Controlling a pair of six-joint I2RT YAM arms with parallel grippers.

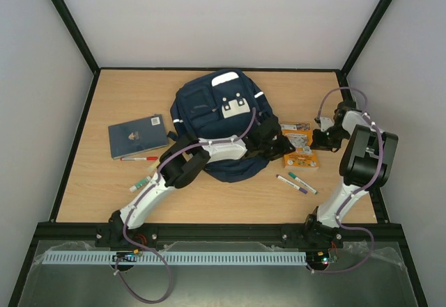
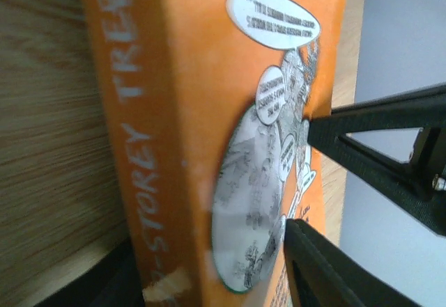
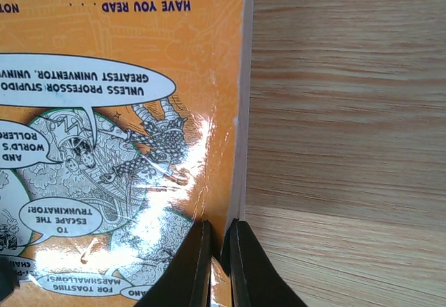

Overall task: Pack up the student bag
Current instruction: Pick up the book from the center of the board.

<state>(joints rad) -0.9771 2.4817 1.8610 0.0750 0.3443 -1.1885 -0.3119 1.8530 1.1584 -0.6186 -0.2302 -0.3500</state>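
The navy student bag [image 1: 209, 108] lies flat at mid-table, white stripes and buckle patch up. An orange comic book [image 1: 301, 148] lies just right of it. My left gripper [image 1: 269, 138] reaches over the bag to the book's left, spine side. In the left wrist view [image 2: 209, 269] one finger [image 2: 313, 265] rests on the cover [image 2: 188, 77] and the other sits dark under the spine. My right gripper [image 1: 322, 140] is at the book's right edge. In the right wrist view [image 3: 221, 248] its fingers pinch the cover edge [image 3: 237, 112].
A dark-blue notebook [image 1: 137, 137] lies left of the bag, with a red pen [image 1: 139, 159] and a green marker [image 1: 141, 181] below it. Two markers [image 1: 296, 182] lie below the book. Black frame rails border the table.
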